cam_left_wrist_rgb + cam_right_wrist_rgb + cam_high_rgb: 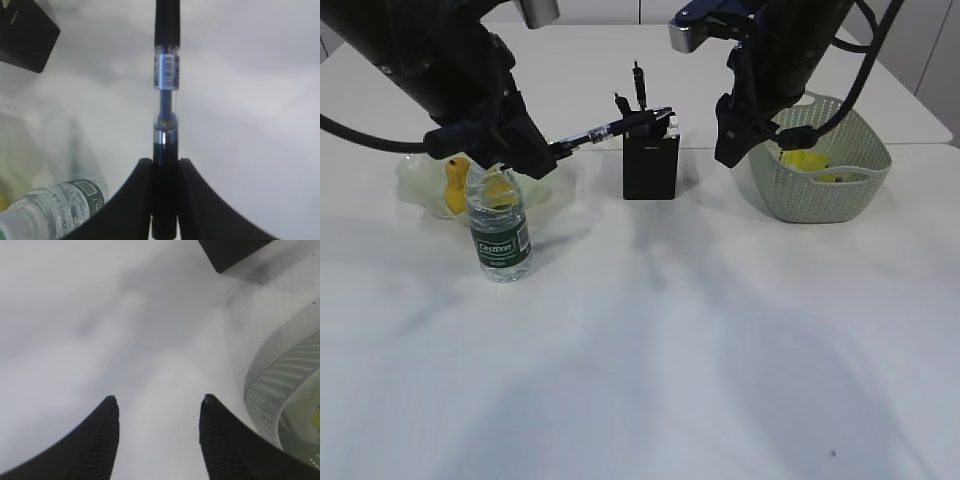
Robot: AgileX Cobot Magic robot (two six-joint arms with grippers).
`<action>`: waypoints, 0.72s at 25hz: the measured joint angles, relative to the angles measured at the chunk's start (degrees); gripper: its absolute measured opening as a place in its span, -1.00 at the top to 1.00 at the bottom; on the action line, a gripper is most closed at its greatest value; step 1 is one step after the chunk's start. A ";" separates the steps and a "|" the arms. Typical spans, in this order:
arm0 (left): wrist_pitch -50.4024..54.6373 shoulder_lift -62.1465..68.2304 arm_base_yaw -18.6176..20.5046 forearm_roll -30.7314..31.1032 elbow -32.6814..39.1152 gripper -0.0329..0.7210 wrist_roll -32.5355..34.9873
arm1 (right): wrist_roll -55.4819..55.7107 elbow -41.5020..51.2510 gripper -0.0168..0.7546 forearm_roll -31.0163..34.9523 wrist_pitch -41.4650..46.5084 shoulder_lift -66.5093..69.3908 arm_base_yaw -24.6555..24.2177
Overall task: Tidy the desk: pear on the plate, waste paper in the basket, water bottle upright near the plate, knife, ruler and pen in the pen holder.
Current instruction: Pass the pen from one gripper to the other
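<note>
My left gripper is shut on the rear of a black and clear pen. The pen slants up, its far end in the air and not over the black pen holder. In the left wrist view the pen runs straight up from between the fingers. The water bottle stands upright in front of the pale green plate, which holds the yellow pear. The yellow waste paper lies in the green basket. My right gripper hangs open and empty beside the basket. Knife and ruler I cannot make out.
Two dark slender things stick up out of the pen holder. The basket's wall is just right of my right gripper, and the holder's corner lies ahead of it. The bottle shows below my left gripper.
</note>
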 joint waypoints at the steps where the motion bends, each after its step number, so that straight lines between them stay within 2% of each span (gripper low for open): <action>1: 0.00 0.00 0.47 0.00 0.00 0.66 0.00 | 0.00 0.00 -0.05 0.46 0.00 0.00 0.00; 9: -1.64 0.00 4.07 -5.81 0.00 0.66 0.00 | 0.14 0.00 -0.05 4.99 0.00 0.12 0.00; 13: -2.91 0.00 5.56 -6.40 0.00 0.66 0.00 | 0.14 0.00 -0.05 7.93 0.00 0.12 0.00; 18: -3.37 0.00 5.79 -6.52 0.00 0.66 0.04 | 0.14 0.00 -0.05 8.46 0.00 0.12 0.00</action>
